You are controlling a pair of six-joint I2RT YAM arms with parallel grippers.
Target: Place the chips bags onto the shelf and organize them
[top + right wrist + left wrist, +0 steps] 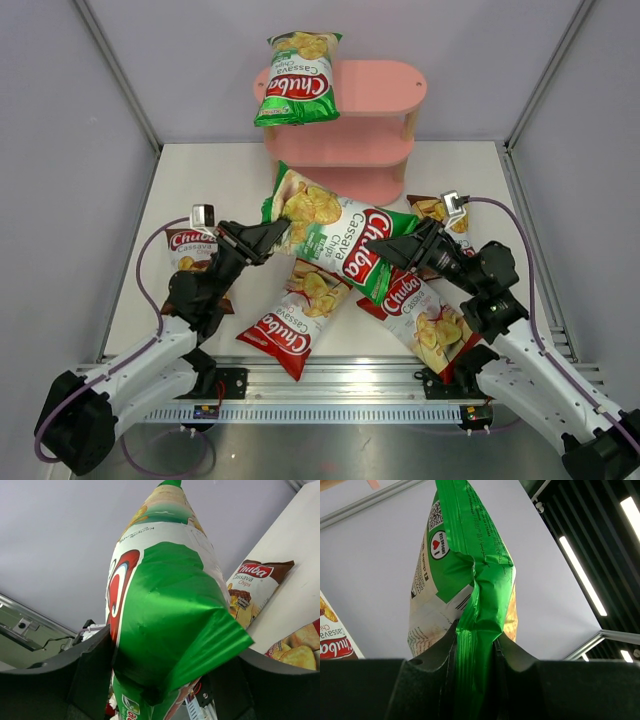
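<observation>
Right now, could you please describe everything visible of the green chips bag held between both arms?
The green bag looks like glossy foil with a red Chuba logo and chip pictures. Puffed and creased, it hangs slantwise before the pink shelf. The left gripper has its jaws shut on one end; the right gripper's are still closing around the other.

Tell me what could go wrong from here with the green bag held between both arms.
1. The left hand pinches only the held green bag's crimped edge; it could slip out.
2. The other green bag overhangs the shelf's top board; a bump may knock it off.
</observation>
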